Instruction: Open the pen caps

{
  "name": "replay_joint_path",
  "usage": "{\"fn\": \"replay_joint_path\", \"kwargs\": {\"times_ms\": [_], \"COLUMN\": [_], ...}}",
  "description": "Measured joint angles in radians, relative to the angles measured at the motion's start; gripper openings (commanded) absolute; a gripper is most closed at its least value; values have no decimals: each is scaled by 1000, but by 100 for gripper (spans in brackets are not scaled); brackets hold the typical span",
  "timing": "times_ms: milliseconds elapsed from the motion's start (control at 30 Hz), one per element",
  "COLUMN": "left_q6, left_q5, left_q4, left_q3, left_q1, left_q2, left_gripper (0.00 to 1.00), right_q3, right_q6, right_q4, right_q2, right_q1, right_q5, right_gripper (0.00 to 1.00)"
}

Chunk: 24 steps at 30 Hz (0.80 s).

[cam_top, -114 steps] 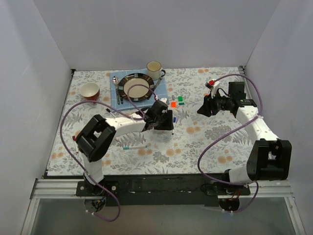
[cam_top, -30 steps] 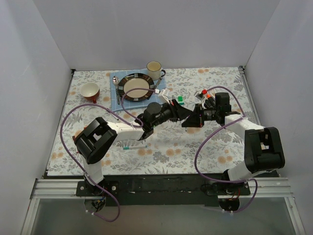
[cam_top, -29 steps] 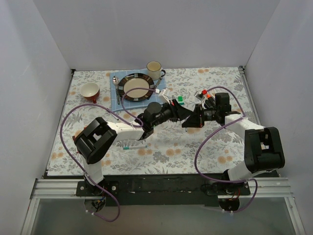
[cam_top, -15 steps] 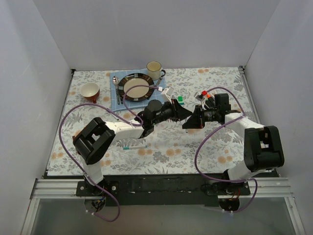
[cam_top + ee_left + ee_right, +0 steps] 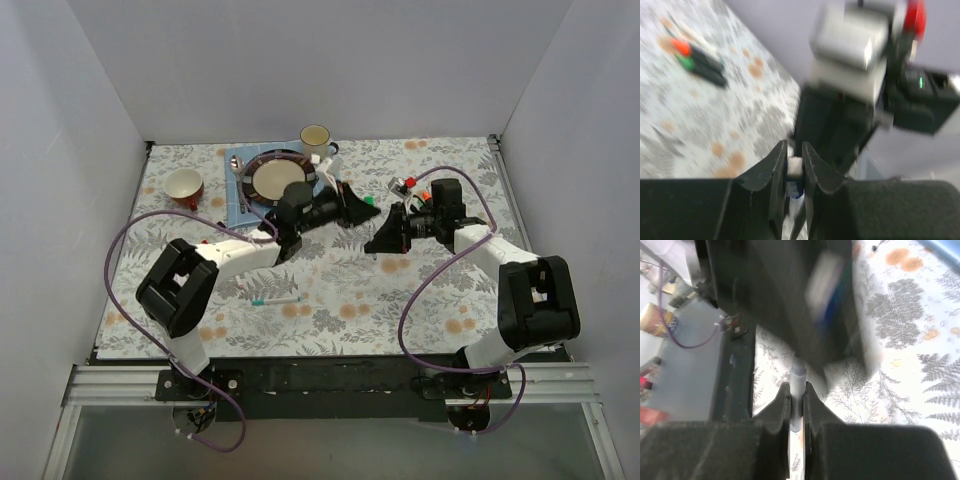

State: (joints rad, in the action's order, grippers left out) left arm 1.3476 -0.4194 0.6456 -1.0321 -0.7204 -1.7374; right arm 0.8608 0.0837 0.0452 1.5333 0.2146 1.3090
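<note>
My left gripper (image 5: 360, 208) is shut on a small blue and white pen cap (image 5: 794, 172), held above the table at mid-back. My right gripper (image 5: 377, 242) is shut on a slim white pen barrel (image 5: 798, 375), whose tip points toward the left gripper. The two grippers are a short way apart, and the cap is off the barrel. Two black markers (image 5: 702, 62) with an orange and a green end lie on the table; the green end shows in the top view (image 5: 371, 200). A white pen with a teal end (image 5: 275, 299) lies near the front left.
A dark-rimmed plate (image 5: 262, 162) sits on a blue mat with a spoon at the back. A cream mug (image 5: 316, 138) stands behind it and a red bowl (image 5: 184, 185) at the back left. Grey walls enclose the floral tablecloth (image 5: 450, 280).
The two grippers met at the middle of the table. Now the left gripper has drawn back and to the left with the cap, away from the right gripper and the barrel.
</note>
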Motion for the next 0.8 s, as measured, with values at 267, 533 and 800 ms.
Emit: {"fn": "replay_joint_path", "kwargs": {"times_ms": [267, 533, 800], "left_q6": [-97, -16, 4], "left_q5": [280, 186, 29], "left_q4": [-5, -77, -428], "left_q3": [-485, -430, -385], "left_q1": [322, 304, 215], "left_q2": [-6, 27, -212], "left_gripper": [0, 0, 1], "right_q3": [5, 59, 133], "right_q6": [121, 195, 253], "right_q4": [-160, -286, -341], "right_q2": [-6, -12, -15], "right_q1": [57, -13, -59], "right_q5": [15, -312, -743], "right_gripper": [1, 1, 1]}}
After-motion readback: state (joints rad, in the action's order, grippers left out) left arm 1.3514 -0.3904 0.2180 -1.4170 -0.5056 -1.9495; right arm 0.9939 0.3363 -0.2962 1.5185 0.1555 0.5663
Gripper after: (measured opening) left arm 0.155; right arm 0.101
